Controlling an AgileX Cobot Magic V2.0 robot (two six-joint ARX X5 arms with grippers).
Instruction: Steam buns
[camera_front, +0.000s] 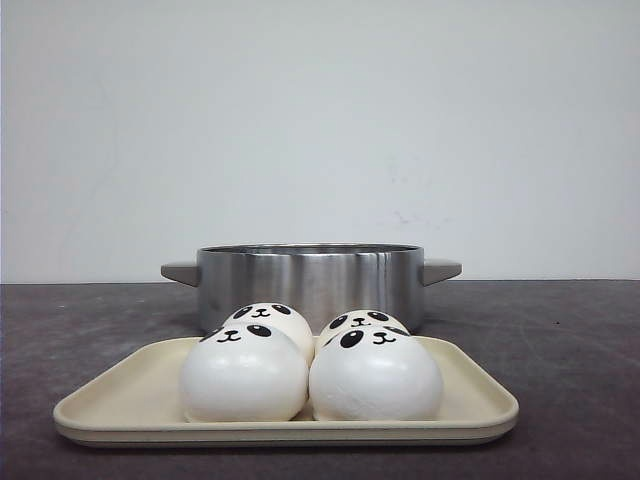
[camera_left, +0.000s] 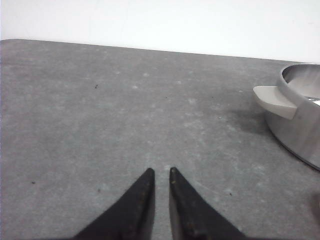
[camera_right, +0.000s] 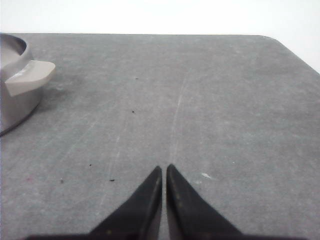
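Four panda-faced buns (camera_front: 310, 365) packed together on a beige tray (camera_front: 100, 405) near the front edge of the worktop (camera_front: 570, 340), steel pot (camera_front: 310, 280) just behind the tray, toward the back edge. Neither arm visible in the front view. Left pincer (camera_left: 160, 172) nearly closed, empty, over bare worktop beside the pot's handle; right pincer (camera_right: 164, 169) likewise nearly closed and empty. Likely first: open wide, approach one front bun from above, squeeze softly to avoid denting, lift clear of neighbours, lower into the pot.
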